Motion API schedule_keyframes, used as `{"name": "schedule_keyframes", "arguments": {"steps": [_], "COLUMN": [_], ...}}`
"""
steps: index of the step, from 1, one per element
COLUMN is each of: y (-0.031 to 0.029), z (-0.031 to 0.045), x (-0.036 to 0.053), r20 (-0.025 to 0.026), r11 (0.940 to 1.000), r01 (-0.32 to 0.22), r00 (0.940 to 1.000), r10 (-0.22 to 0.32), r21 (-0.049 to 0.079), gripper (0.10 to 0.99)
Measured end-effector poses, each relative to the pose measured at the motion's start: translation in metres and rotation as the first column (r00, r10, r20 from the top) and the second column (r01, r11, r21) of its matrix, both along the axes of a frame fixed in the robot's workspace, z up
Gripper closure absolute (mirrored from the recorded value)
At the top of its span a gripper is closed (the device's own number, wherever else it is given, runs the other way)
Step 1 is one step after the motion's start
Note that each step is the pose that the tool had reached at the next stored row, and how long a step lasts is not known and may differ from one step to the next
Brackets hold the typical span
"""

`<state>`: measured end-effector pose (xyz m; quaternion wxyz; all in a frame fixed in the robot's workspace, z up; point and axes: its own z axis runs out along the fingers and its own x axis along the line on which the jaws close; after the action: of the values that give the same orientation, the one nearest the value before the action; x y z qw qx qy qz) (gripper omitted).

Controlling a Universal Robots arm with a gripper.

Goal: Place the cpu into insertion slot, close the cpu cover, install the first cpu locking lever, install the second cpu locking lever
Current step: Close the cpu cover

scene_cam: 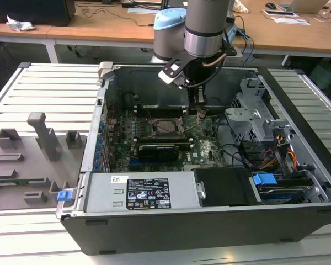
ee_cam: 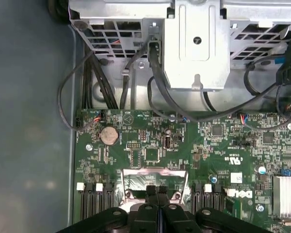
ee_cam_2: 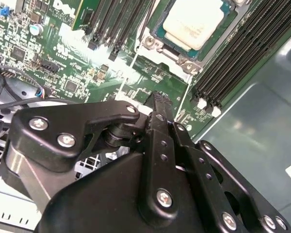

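**Arm and pincer.** In the exterior view, the grey-and-blue robot arm reaches down into the open dark-grey metal computer case [scene_cam: 209, 232]. Its black two-fingered gripper [scene_cam: 198, 105] hangs low over the green motherboard [scene_cam: 205, 148]. In both wrist views we see the gripper [ee_cam: 157, 188] [ee_cam_2: 157, 97] with its fingers pressed together, only a thin seam between them. Nothing is nipped in that seam.

**The chip.** The cpu [ee_cam_2: 194, 23], a small flat square chip with a dull silver top and a thin greenish rim, lies seated in the insertion slot [ee_cam_2: 151, 43]. This is the small square socket with metal edging, set between rows of long narrow black memory slots [ee_cam_2: 242, 48]. The chip's top is uncovered. It lies near the fingertips but apart from them, with a strip of bare green board between.

**Placement.** In the exterior view, the insertion slot [scene_cam: 166, 126] sits just to the exterior view's left of the pincer.

**The cover.** In the first wrist view, a thin shiny metal frame plate with a large square cut-out, which we read as the cpu cover [ee_cam: 154, 171], stands just beside the fingertips. It lies on their side away from the chip. We cannot tell whether it touches them.
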<state>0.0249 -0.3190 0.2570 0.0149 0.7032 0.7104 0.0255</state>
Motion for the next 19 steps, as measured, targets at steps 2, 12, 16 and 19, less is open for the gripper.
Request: {"name": "schedule_keyframes", "arguments": {"steps": [2, 12, 16, 19], "y": [0.0002, 0.0028, 0.0029, 0.0029], "z": [0.0, -0.0034, -0.008, -0.0084], "x": [0.0026, 0.037, 0.0403, 0.0403], "r20": [-0.0001, -0.0028, -0.0035, -0.0035], "r11": [1.0, 1.0, 1.0, 1.0], "r01": [0.0, 0.0, 0.0, 0.0], "r00": [1.0, 1.0, 1.0, 1.0], "r10": [0.0, 0.0, 0.0, 0.0], "r21": [-0.001, -0.004, -0.004, -0.004], "gripper": [0.98, 0.98, 0.98, 0.98]}}
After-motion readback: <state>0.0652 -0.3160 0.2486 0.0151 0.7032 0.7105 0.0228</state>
